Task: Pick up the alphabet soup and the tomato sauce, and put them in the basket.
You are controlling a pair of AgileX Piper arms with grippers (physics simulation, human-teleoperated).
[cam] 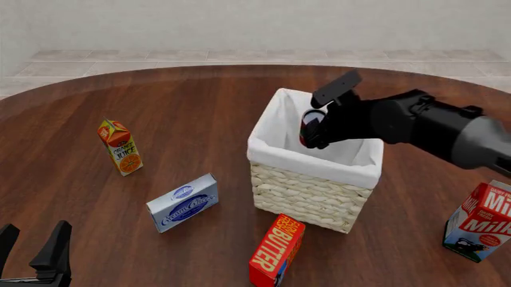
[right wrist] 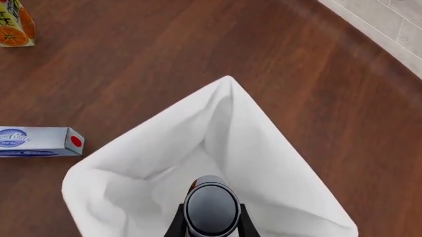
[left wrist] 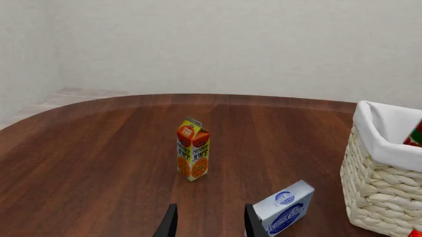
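Left wrist view
Left gripper (left wrist: 209, 222): only the two dark finger tips show, cut off by the picture's edge; they stand apart with bare table between them, nothing held.
Table (left wrist: 99, 158): dark wood, rounded far edge.
Orange juice carton (left wrist: 192, 149): upright, ahead of the fingers, well apart from them.
Cream cheese box (left wrist: 283, 208): blue and white, partly cut off, just beside one finger.
Basket (left wrist: 379, 190): one corner only; white liner over the rim. A scrap of red and green peeks above the liner, too little to name.

Front view
Left gripper (cam: 32, 242): near left corner, low over the table, fingers parted, empty.
Right arm (cam: 431, 125): reaches in from the right, wrist bent down over the basket (cam: 307, 197) mouth.
Right gripper (cam: 310, 128): closed around the tomato sauce (cam: 309, 127), a dark red can held tilted just inside the liner; label mostly hidden by the fingers.
Butter box (cam: 276, 242): red, just near of the basket.
Milk carton (cam: 481, 222): near right, partly cut off.
Alphabet soup: not seen here; the basket floor is hidden by its wall.

Right wrist view
Tomato sauce (right wrist: 211, 208): silvery end faces the camera, clamped between the finger tips, over the white liner (right wrist: 264, 163).
Basket floor: blocked by the can; whether another can lies there cannot be told.
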